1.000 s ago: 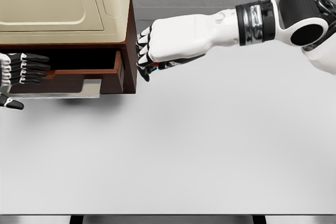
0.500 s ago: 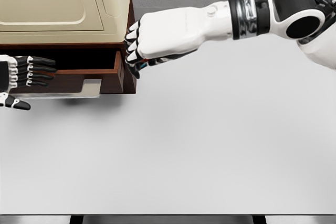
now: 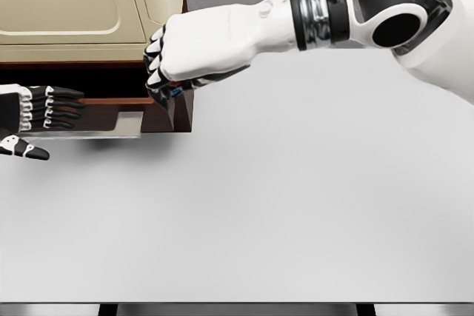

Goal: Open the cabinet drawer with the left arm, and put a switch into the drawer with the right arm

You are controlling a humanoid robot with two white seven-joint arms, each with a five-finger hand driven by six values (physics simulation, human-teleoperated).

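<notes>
Two hands in view over a smooth pale-grey bench (image 3: 296, 212). Right hand (image 3: 181, 61), glossy white shell w/ black jointed fingers, is curled into a fist around a small switch (image 3: 175, 92); only a red/blue sliver shows btwn the fingers. Fist sits at the front right corner of the open drawer (image 3: 152, 112), dark reddish-brown wood, boxy, w/ a flat grey handle plate. Cabinet (image 3: 81, 5) top is cream, rounded panels. Left hand (image 3: 37, 112) at the left edge, fingers straight & spread, holding nothing, just beside the drawer front.

Beige cabinet (image 3: 74, 5), brown drawer (image 3: 159, 112), white table (image 3: 259, 205)
</notes>
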